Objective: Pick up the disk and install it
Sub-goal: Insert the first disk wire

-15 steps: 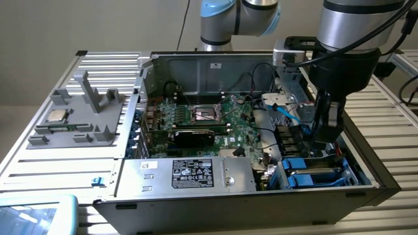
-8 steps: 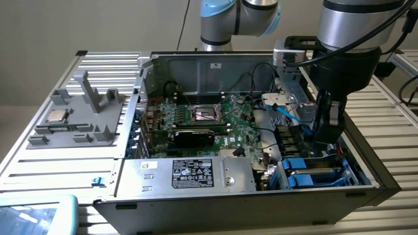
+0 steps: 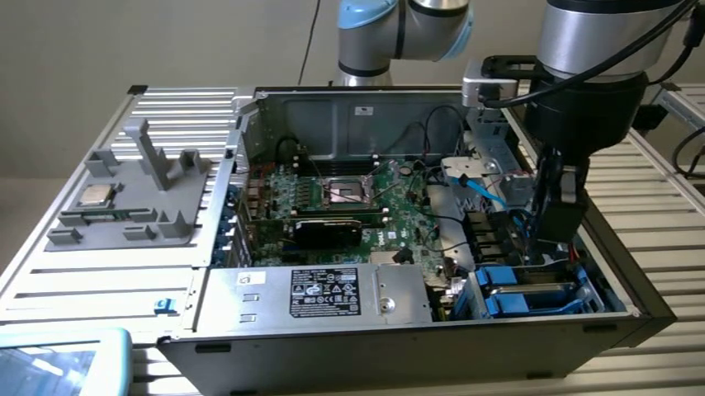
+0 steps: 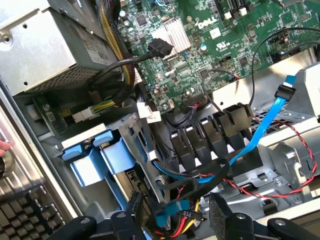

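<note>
The disk point(image 3: 531, 295) lies low in the drive bay at the front corner of the open computer case, on the exterior view's right, and its bright blue frame shows there. In the wrist view the disk's blue frame point(image 4: 92, 159) sits in the bay beside a metal bracket. My gripper point(image 3: 554, 247) hangs inside the case just above and behind the bay. In the wrist view my gripper point(image 4: 177, 212) is open, its two black fingers point(image 4: 135, 210) apart, apart from the disk. A bundle of blue, red and black cables runs between them.
A silver power supply point(image 3: 319, 293) with a black label fills the case's front. The green motherboard point(image 3: 352, 202) lies behind it. A blue data cable point(image 4: 265, 125) and red-black wires point(image 4: 300, 150) cross the bay area. A grey fixture tray point(image 3: 121, 206) holds a processor chip point(image 3: 97, 196).
</note>
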### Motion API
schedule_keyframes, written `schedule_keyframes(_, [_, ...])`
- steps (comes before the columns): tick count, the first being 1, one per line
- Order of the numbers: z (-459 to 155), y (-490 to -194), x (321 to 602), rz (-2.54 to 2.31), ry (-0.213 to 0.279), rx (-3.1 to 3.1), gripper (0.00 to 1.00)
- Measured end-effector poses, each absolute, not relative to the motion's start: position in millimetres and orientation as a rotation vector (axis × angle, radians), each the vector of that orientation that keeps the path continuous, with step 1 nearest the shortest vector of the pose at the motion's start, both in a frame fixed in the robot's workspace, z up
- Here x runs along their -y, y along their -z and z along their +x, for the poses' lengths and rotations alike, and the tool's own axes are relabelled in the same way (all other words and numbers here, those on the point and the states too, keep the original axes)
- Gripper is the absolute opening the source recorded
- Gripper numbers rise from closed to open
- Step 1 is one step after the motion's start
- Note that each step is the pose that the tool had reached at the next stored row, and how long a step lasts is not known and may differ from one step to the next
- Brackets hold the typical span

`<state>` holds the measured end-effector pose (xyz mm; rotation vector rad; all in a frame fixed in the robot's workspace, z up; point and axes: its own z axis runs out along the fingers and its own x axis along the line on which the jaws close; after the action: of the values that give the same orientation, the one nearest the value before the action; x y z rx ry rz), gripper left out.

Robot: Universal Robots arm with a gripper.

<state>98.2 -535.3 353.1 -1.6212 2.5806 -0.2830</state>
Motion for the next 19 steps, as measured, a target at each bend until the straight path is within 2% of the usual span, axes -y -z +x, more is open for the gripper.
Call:
schedule_keyframes(11, [98, -395, 543, -1.619, 0.286, -2.578, 0.64])
schedule_keyframes(19, [99, -402, 551, -1.616, 0.271, -2.575, 0.64])
